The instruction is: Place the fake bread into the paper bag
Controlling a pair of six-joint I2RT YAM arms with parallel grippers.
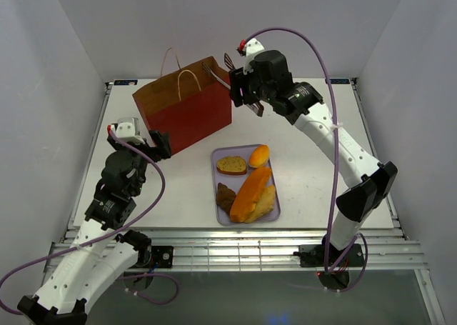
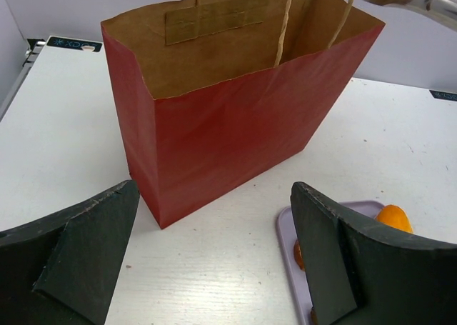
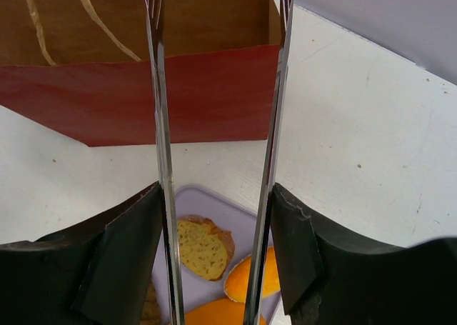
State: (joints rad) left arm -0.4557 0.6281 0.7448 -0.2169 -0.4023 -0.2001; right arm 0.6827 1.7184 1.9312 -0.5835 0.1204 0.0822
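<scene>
The red paper bag (image 1: 187,118) stands upright and open at the back left, brown inside (image 2: 235,132). The fake bread lies on the lavender tray (image 1: 214,178): a toast slice (image 1: 231,165), a round bun (image 1: 258,156), a long loaf (image 1: 250,194) and a dark brown piece (image 1: 226,196). My right gripper (image 1: 243,89) is partly open around metal tongs (image 3: 161,125), held high by the bag's right end. The tong arms are spread and empty, their tips over the bag's rim. My left gripper (image 2: 214,188) is open and empty, just in front of the bag's near left corner.
The right wrist view looks down on the tray (image 3: 207,203) with the toast slice (image 3: 203,248) and bun (image 3: 239,282). The bag's cord handles (image 2: 285,25) stand up over its mouth. White walls close in the table on three sides.
</scene>
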